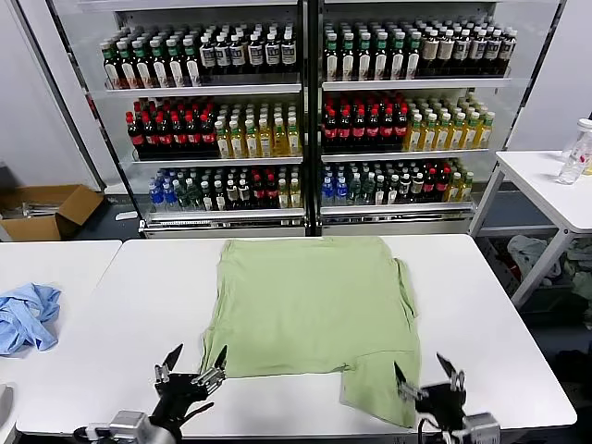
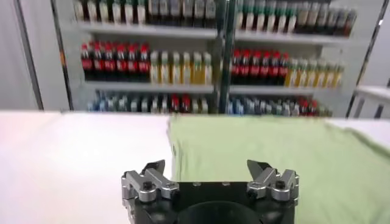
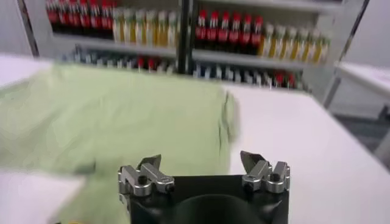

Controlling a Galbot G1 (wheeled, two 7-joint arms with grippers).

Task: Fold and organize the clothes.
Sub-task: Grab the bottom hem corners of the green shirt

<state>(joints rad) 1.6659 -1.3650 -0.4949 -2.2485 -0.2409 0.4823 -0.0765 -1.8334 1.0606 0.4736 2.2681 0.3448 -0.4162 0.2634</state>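
Pale green shirt (image 1: pixel 314 310) spread flat on white counter (image 1: pixel 129 314). Left gripper (image 1: pixel 191 367) near its near-left corner, fingers spread, empty. Right gripper (image 1: pixel 427 379) by near-right hem, fingers likewise spread.

The pale green soft fabric shirt (image 1: pixel 314 310) lies folded over itself, so its underside and any front detail stay hidden. Both arms are cut off at the head view's bottom edge. Labels on the shelved drink bottles (image 1: pixel 305 125) are too small to read.
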